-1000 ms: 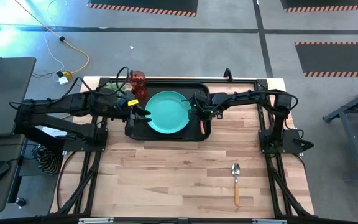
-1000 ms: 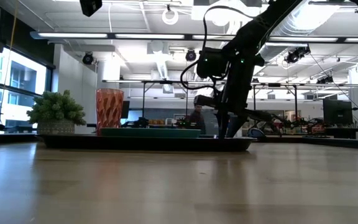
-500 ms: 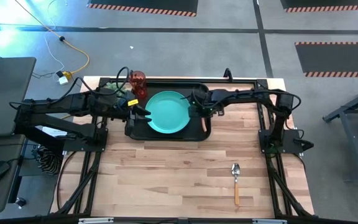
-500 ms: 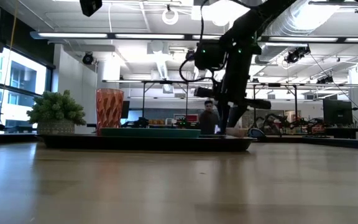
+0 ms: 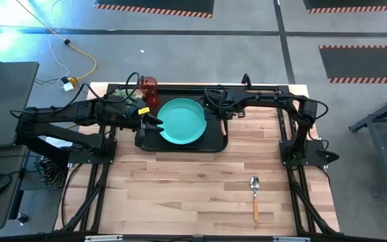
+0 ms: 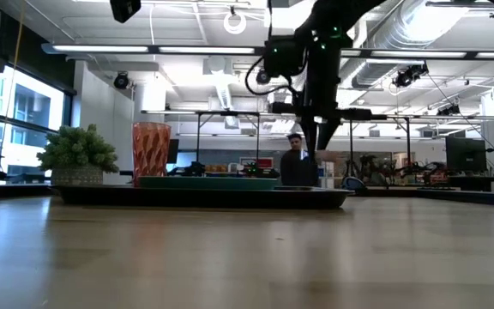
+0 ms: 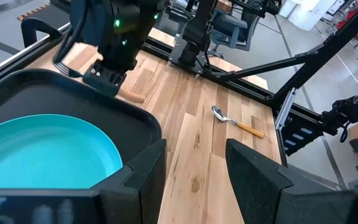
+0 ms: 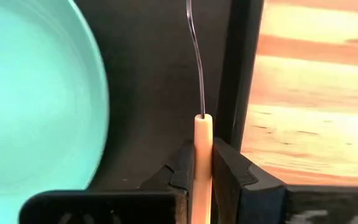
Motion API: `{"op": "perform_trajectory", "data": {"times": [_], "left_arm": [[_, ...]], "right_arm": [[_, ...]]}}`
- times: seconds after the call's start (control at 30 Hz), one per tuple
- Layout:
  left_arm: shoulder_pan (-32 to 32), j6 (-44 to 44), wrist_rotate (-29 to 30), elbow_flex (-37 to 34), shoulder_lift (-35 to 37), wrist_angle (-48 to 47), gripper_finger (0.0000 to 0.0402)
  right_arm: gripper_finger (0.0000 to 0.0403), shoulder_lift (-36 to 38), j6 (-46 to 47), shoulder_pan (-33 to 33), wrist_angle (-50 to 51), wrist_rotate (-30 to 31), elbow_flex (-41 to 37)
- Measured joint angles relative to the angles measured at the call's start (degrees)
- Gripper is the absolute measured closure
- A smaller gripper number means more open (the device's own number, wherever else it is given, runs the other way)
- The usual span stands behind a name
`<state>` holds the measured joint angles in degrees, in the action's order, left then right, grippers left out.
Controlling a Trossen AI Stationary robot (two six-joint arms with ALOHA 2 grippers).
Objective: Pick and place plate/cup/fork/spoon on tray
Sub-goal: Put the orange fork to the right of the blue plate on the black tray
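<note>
Plate (image 5: 181, 122) and cup (image 5: 148, 85) are sitting on tray (image 5: 140, 138); your right gripper (image 8: 202, 163) is clenching the fork (image 8: 201, 140) over it; spoon (image 5: 254, 195) is waiting near right; left gripper (image 7: 191, 168) is idling released.

The right pincer (image 8: 202, 163) grips the fork (image 8: 201, 134) above the tray (image 8: 154, 74), beside the plate (image 8: 36, 93).

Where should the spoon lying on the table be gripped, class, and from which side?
Grip the spoon by its wooden handle, mid-length, coming from straight above and closing across it. It lies flat on the table, and the handle is straight and longer than the bowl. The right gripper is on that side but holds the fork.
</note>
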<state>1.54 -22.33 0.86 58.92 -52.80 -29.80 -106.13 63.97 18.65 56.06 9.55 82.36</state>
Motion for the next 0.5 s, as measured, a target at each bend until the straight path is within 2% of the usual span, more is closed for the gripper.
{"op": "perform_trajectory", "data": {"times": [0.27,0.5], "left_arm": [[0.0,0.0,0.0,0.0,0.0,0.0,0.0245],[0.0,0.0,0.0,0.0,0.0,0.0,0.0245]], "right_arm": [[0.0379,0.0,-2.5,0.0,13.6,6.7,10.6],[0.0379,0.0,-4.9,1.6,17.0,9.2,18.2]]}}
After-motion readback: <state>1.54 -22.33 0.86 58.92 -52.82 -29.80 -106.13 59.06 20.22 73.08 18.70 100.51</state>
